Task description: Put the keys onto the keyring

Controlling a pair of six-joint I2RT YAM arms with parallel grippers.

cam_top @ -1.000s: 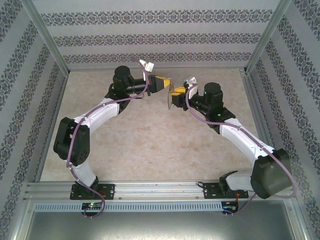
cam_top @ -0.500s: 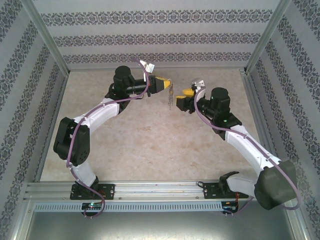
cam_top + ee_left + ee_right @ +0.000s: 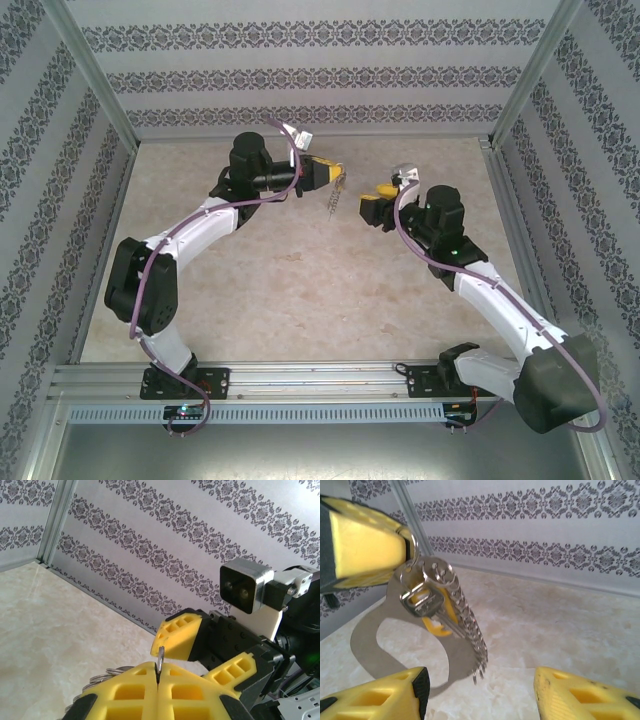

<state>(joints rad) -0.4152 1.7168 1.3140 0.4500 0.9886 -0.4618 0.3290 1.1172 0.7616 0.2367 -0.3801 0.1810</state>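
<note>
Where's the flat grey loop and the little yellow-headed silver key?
Flat dark grey metal keyring [image 3: 364, 636]: right wrist view, its left band.
Small silver key with yellow plastic head [image 3: 448, 614]: right wrist view, yellow head.

I can read no words, numbers or brand marks anywhere; the small white tags [image 3: 298, 132] on the purple cables [image 3: 400, 215] are too tiny for me to make out.
</note>
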